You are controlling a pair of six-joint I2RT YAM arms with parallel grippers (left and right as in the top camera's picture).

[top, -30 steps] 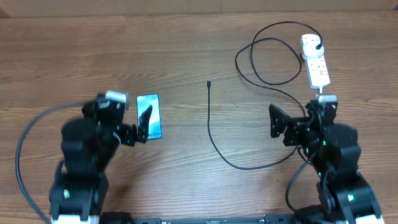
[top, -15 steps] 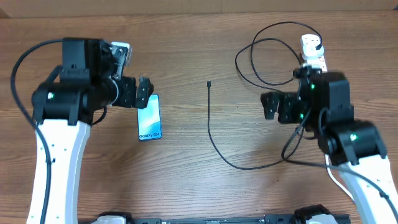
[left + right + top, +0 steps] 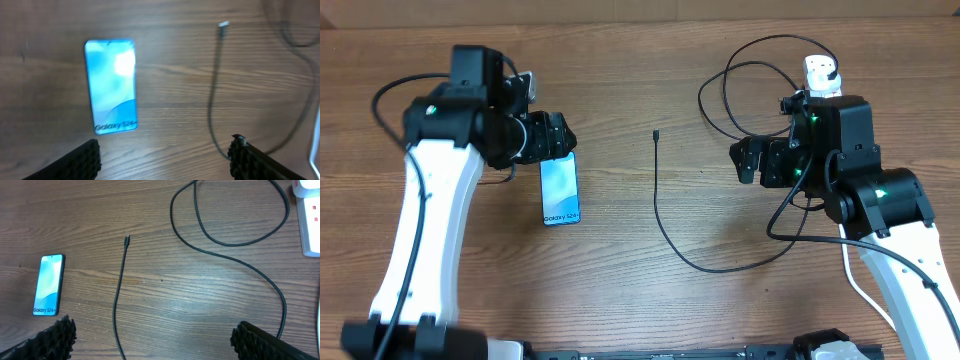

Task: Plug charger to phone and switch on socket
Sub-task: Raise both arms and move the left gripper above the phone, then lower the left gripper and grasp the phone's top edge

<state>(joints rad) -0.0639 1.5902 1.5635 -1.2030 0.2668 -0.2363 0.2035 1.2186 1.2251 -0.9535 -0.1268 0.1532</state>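
The phone (image 3: 559, 190) lies flat on the wood with its blue screen up, also seen in the left wrist view (image 3: 111, 85) and the right wrist view (image 3: 49, 285). The charger cable (image 3: 658, 200) snakes across the middle, its small tip (image 3: 656, 133) free on the table and its black plug (image 3: 831, 68) sitting in the socket (image 3: 817, 70). My left gripper (image 3: 556, 138) hovers over the phone's far end, open and holding nothing (image 3: 162, 157). My right gripper (image 3: 745, 162) hangs open above the cable loops, left of the socket (image 3: 152, 340).
The white socket strip (image 3: 310, 220) shows at the right edge of the right wrist view, mostly hidden under my right arm from overhead. Cable loops (image 3: 235, 235) lie between it and the free tip (image 3: 127, 239). Bare wood (image 3: 610, 250) lies between phone and cable.
Both arms have reached farther out over the table. My left gripper has moved from beside the phone to over its far end. My right gripper has shifted slightly left and back.
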